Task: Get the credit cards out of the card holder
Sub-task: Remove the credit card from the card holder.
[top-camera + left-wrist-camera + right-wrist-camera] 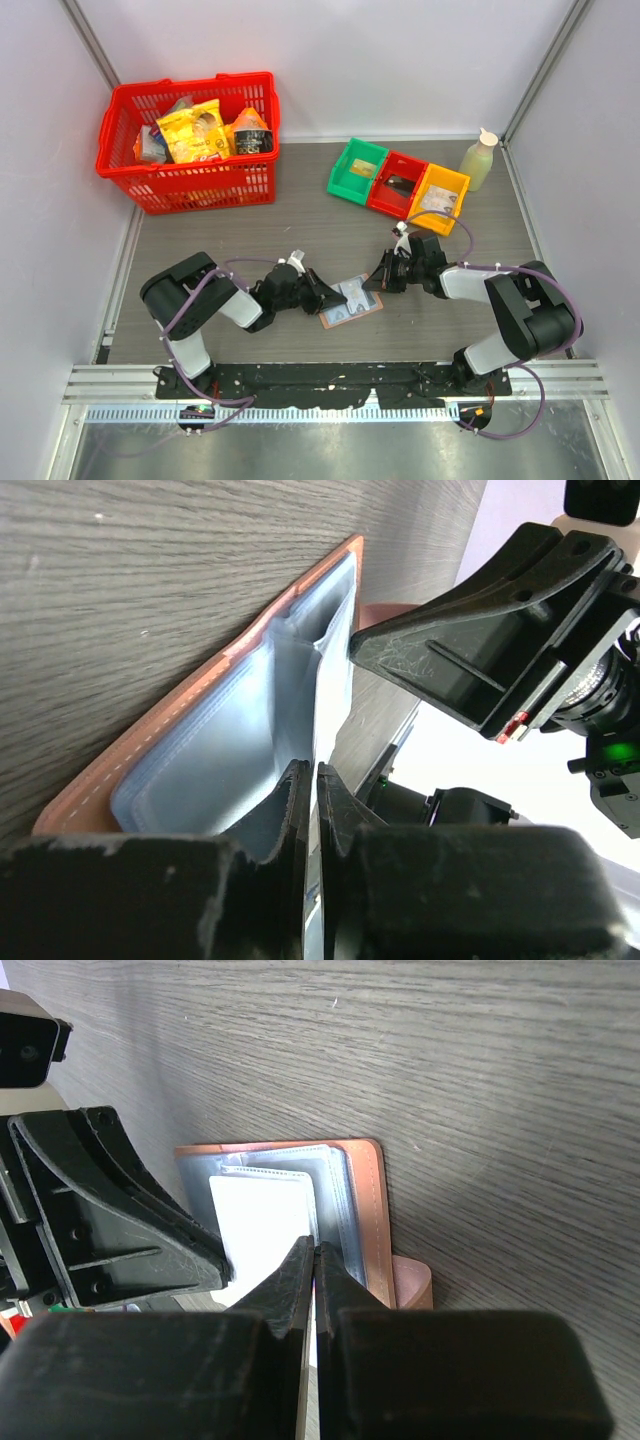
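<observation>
The card holder [352, 301], a pinkish-tan wallet with light blue lining, lies open on the table between both arms. My left gripper [326, 294] is shut on a thin blue inner leaf of the card holder [200, 780], with its fingertips [296, 780] pinched together at the leaf's edge. My right gripper [381, 279] comes in from the opposite side and is shut at the edge of a pale white credit card [262, 1222], which sits in a clear sleeve of the card holder [365, 1210]. The snap tab [412, 1285] sticks out beside the right fingers. Any other cards are hidden.
A red basket [190, 185] of groceries stands at the back left. Green [357, 170], red [397, 183] and yellow [438, 192] bins stand in a row at the back right, next to a pale bottle [479, 160]. White walls enclose the table.
</observation>
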